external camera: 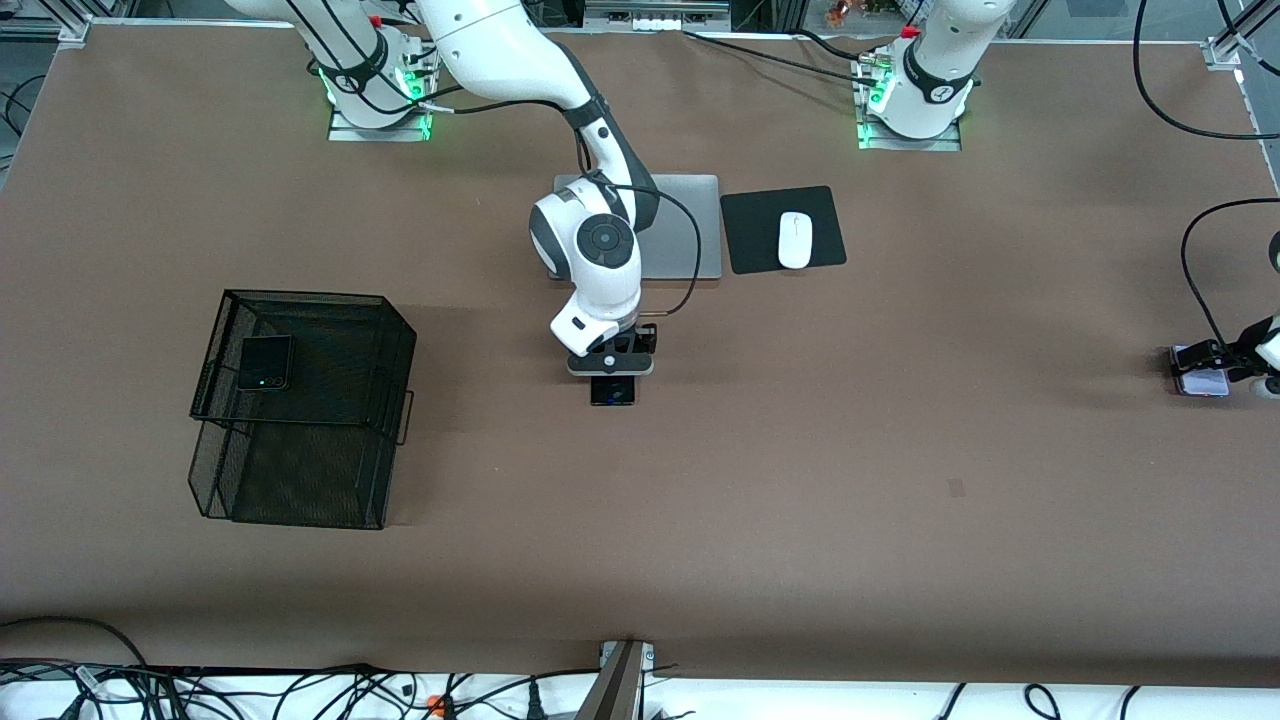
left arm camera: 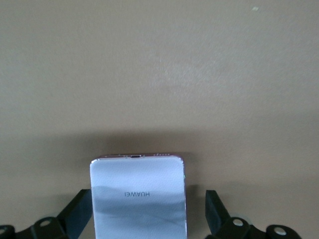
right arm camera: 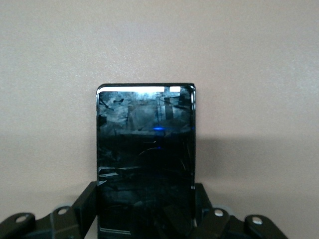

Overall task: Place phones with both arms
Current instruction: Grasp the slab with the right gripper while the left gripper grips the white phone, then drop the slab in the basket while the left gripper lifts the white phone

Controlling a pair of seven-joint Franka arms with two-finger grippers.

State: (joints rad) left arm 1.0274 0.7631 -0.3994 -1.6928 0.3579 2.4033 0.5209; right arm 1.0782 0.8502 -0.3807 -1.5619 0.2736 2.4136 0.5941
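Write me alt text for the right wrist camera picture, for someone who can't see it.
The right gripper is closing on a long slim black phone, its fingers either side of the phone's two long edges. The glossy phone lies flat on the plain brown table, reflecting the room and a small blue light.

The front camera looks down from high across the brown table (external camera: 700, 500); both wrist cameras look closely past their fingers.

Squarish black phone (external camera: 265, 362) in mesh basket (external camera: 300, 310); slim black phone (external camera: 612, 391) mid-table; lavender phone (external camera: 1200, 381) at left arm's end.
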